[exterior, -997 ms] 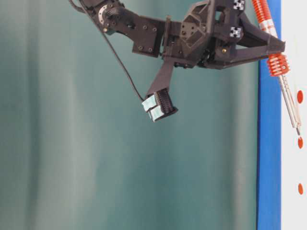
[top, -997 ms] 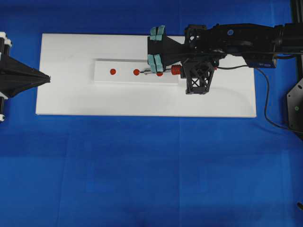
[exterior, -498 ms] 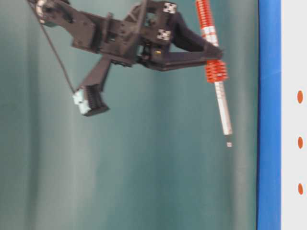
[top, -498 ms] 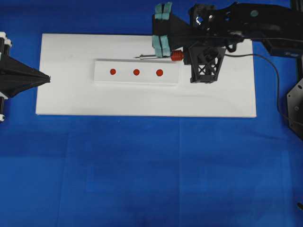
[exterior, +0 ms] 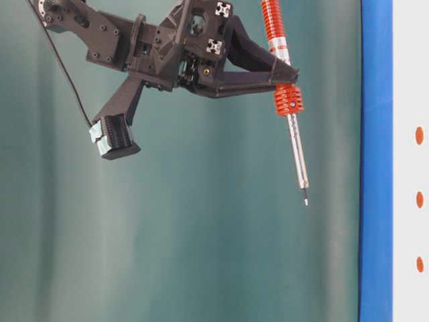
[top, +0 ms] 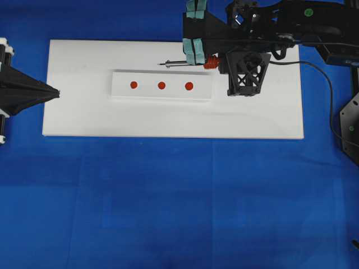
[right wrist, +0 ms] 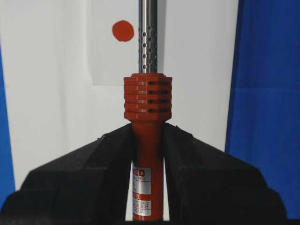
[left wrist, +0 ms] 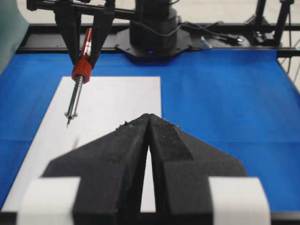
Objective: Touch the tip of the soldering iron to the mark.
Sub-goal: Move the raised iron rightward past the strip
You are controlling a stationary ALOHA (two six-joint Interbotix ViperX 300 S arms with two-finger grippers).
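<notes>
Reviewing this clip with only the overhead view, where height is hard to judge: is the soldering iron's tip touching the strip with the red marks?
Observer: No. At table level the soldering iron hangs with its tip well clear of the white board.
Operator: Is the right end effector gripping it?
Observer: Yes. The right end effector is clamped on the orange-red handle, below the ribbed collar.
Operator: And the left one?
Observer: The left end effector is shut and empty.
</notes>
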